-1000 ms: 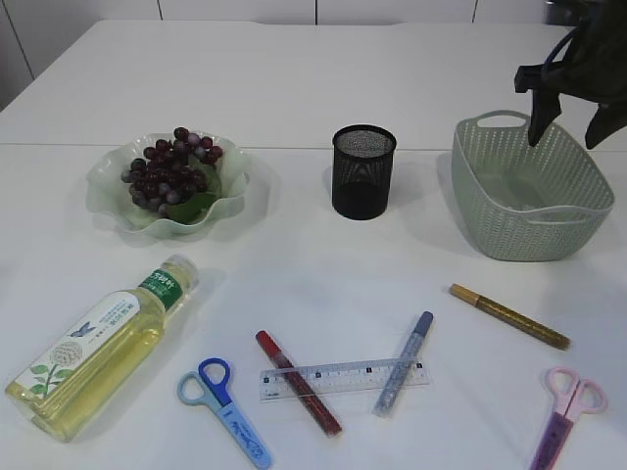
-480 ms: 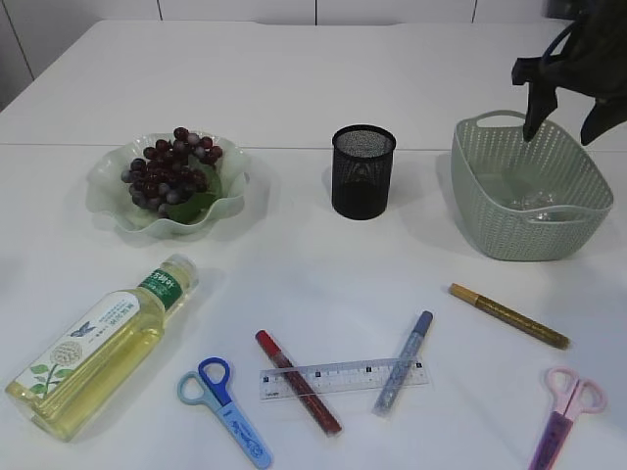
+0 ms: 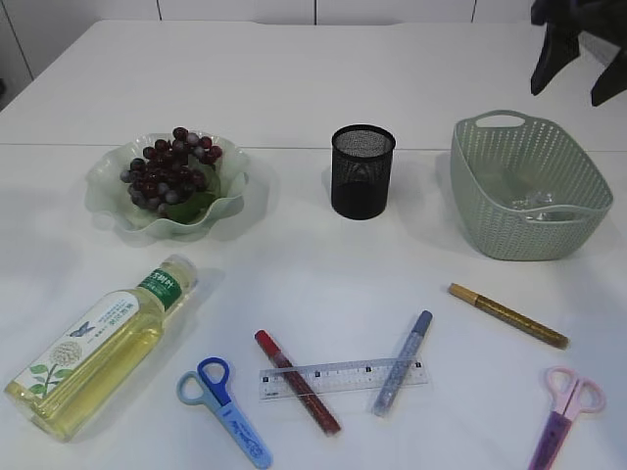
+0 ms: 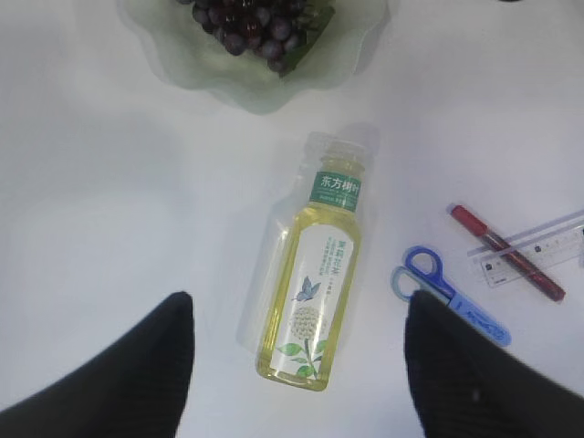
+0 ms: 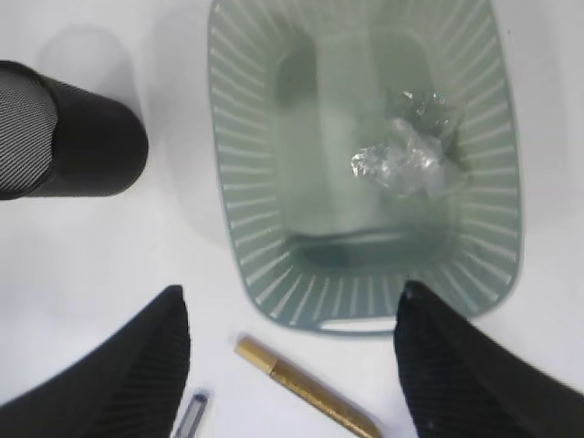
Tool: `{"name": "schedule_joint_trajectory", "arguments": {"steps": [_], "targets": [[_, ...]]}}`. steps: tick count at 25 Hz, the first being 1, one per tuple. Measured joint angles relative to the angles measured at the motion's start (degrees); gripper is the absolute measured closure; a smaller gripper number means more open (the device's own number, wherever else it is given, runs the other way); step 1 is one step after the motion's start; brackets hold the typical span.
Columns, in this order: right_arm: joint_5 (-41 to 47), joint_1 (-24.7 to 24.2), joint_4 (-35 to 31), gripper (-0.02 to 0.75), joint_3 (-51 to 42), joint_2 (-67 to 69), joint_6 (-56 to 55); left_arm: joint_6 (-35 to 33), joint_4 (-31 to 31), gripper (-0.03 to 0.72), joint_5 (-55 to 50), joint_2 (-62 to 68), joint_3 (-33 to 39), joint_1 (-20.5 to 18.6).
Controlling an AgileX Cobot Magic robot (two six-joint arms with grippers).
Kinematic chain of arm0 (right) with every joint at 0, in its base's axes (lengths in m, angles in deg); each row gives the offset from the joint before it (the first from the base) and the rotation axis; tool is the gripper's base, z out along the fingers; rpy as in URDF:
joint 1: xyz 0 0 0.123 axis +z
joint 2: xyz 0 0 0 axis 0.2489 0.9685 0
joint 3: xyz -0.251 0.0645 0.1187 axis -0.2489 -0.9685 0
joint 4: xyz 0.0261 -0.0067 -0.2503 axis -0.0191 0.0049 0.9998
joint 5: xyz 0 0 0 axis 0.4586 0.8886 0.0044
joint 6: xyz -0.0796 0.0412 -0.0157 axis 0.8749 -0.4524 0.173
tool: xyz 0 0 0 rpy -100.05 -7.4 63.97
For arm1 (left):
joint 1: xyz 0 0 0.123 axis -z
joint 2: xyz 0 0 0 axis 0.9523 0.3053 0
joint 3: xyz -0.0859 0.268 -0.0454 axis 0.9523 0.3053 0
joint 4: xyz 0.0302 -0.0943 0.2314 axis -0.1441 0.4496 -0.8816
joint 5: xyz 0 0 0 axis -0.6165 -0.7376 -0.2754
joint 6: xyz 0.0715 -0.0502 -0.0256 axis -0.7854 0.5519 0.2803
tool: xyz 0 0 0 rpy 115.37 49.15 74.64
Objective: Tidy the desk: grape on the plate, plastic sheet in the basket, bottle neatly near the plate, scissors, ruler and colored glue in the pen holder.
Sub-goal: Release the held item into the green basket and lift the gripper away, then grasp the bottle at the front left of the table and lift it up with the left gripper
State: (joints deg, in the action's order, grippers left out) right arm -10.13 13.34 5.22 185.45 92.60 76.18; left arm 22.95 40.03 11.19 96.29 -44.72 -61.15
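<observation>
**Right gripper rising clear of the basket, plastic sheet left inside**

Lifting away from the basket (image 3: 529, 186) compared with a second ago: right gripper (image 3: 578, 59) now sitting higher, at the top right corner of the exterior view, well above the basket rim, jaws spread wide and holding nothing. Lying crumpled on the basket floor, the plastic sheet (image 5: 406, 155), loose and apart from the fingers (image 5: 109, 374). Resting just in front of the basket, a gold glue pen (image 3: 507, 315); to the basket's left, the black mesh pen holder (image 3: 363, 170), standing upright. Further left of the basket, past the pen holder, the plate (image 3: 118, 211) carrying the grape (image 3: 171, 171). Hovering over the bottle (image 4: 315, 283), the left gripper (image 4: 297, 365), jaws wide apart and empty; bottle lying on its side, cap toward the plate, unmoved. Staying put well in front of the basket: blue scissors (image 3: 223, 399), ruler (image 3: 343, 377), red glue pen (image 3: 297, 382), blue glue pen (image 3: 403, 362), pink scissors (image 3: 563, 411).
</observation>
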Motion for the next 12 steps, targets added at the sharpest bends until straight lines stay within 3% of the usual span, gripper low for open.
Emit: {"name": "schedule_joint_trajectory", "arguments": {"steps": [6, 12], "targets": [[0.0, 0.0, -1.2, 0.194, -13.3, -9.2, 1.2, -0.9, -1.3, 0.139, 0.5, 6.5, 0.1, 1.2], [0.0, 0.0, -1.6, 0.195, -29.8, -20.1, 2.5, -1.6, -6.4, 0.137, 1.0, 13.1, 0.1, 8.4]]}}
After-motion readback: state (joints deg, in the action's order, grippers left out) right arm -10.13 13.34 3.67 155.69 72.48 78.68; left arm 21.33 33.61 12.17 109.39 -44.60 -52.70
